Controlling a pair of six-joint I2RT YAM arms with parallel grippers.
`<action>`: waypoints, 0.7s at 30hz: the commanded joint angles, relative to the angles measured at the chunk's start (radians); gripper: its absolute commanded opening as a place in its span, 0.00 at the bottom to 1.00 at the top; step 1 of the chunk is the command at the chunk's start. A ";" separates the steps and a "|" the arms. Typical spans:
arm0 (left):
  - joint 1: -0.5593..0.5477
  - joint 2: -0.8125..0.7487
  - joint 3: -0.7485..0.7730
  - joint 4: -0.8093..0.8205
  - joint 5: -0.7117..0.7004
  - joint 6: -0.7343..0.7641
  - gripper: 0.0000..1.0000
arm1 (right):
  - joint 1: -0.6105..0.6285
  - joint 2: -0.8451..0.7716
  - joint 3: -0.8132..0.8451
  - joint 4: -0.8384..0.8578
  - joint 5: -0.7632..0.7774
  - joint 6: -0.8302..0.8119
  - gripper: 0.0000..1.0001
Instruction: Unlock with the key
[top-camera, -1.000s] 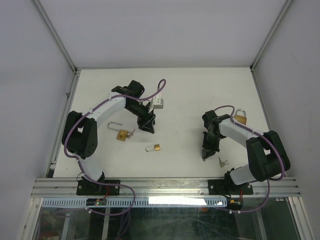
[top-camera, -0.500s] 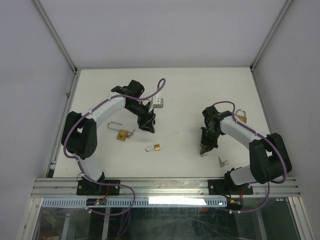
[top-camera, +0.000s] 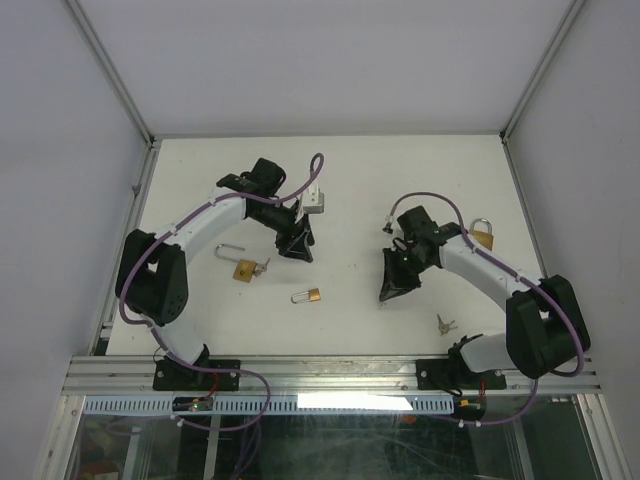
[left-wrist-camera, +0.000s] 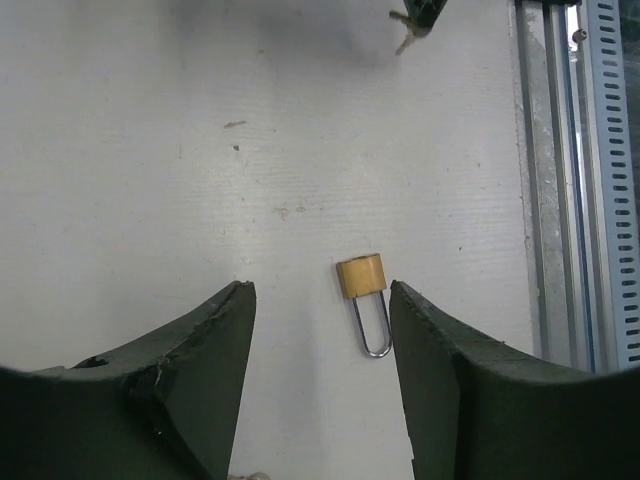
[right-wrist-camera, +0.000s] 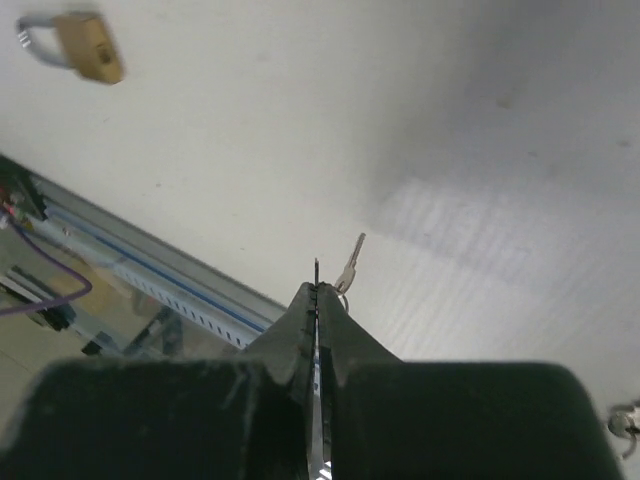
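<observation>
From above, the white table (top-camera: 350, 180) looks flat and a bit dull. Three padlocks lie on it, each a boxy yellow metal block with a thin silver loop. The open padlock (top-camera: 243, 269) lies near the left arm with its loop swung out. The small padlock (top-camera: 311, 295) lies on its side between the two arms. The far padlock (top-camera: 482, 238) sits just beside the right arm. Some loose keys (top-camera: 443, 322) lie near the right arm's base. The left pincer (top-camera: 297, 245) hangs near the open padlock, and the right pincer (top-camera: 388, 290) points down between the small padlock and the loose keys. From the left wrist, the two dark, rough fingers (left-wrist-camera: 215, 350) are spread wide with nothing in them. The small padlock shows on the table between them, its loop long and shiny. At the top edge a tiny silver key (left-wrist-camera: 404, 42) hangs from the right pincer's black tip. A metal rail (left-wrist-camera: 560, 200) with slots runs down the right side. From the right wrist, the black fingers are pressed tight together, pinching the thin flat key up off the table.
</observation>
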 joint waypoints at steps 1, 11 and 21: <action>-0.001 -0.161 -0.083 0.225 0.166 -0.035 0.56 | 0.102 -0.077 0.051 0.137 -0.108 -0.086 0.00; 0.000 -0.294 -0.181 0.435 0.220 -0.127 0.52 | 0.130 -0.087 0.262 0.253 -0.313 -0.120 0.00; 0.062 -0.368 -0.284 0.918 0.348 -0.680 0.67 | 0.129 -0.082 0.509 0.346 -0.368 -0.099 0.00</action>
